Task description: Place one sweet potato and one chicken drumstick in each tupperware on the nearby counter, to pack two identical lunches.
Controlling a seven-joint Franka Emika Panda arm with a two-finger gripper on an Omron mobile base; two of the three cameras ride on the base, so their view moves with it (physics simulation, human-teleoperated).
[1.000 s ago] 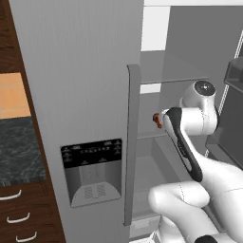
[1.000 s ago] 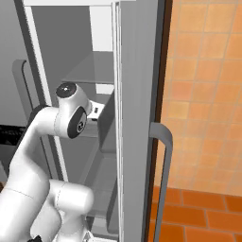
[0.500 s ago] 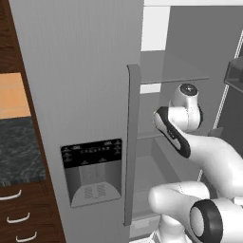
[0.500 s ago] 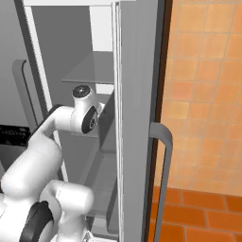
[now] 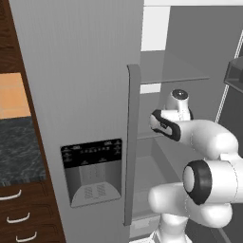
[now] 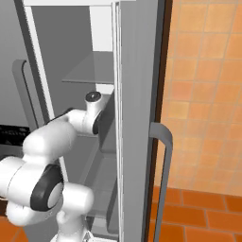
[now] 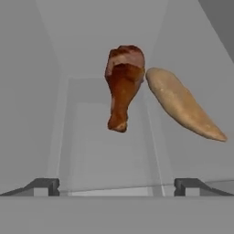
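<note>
Inside the open grey refrigerator (image 5: pixel 156 171), on a pale shelf seen from the hand view, lie a reddish-brown chicken drumstick (image 7: pixel 123 85) with its bulbous end away from the camera and its thin bone end nearer, and a tan, tapered sweet potato (image 7: pixel 183 103) just beside it on the right of that view. Their upper ends sit very close together; whether they actually touch is hard to tell. Both lie well beyond the two-finger gripper (image 7: pixel 117 186), whose dark fingertips (image 7: pixel 43 185) stand wide apart at the bottom of the view with nothing between them.

From the left base view the white arm (image 5: pixel 204 142) folds into the fridge compartment beside the closed grey door with its dark dispenser panel (image 5: pixel 92 171) and long vertical handle (image 5: pixel 131 142); the hand itself is turned away there and the jaws are hidden behind the wrist. The food cannot be made out in that view. A strip of dark marbled stone counter (image 5: pixel 16 152) over brown wooden drawers (image 5: pixel 21 218) shows at the left edge, cut off by the frame.

In the right base view the open fridge door (image 6: pixel 137 118) is seen edge-on and covers much of the interior, with the arm's wrist (image 6: pixel 92 113) reaching in behind it. An orange tiled wall (image 6: pixel 208 94) stands to the right.
</note>
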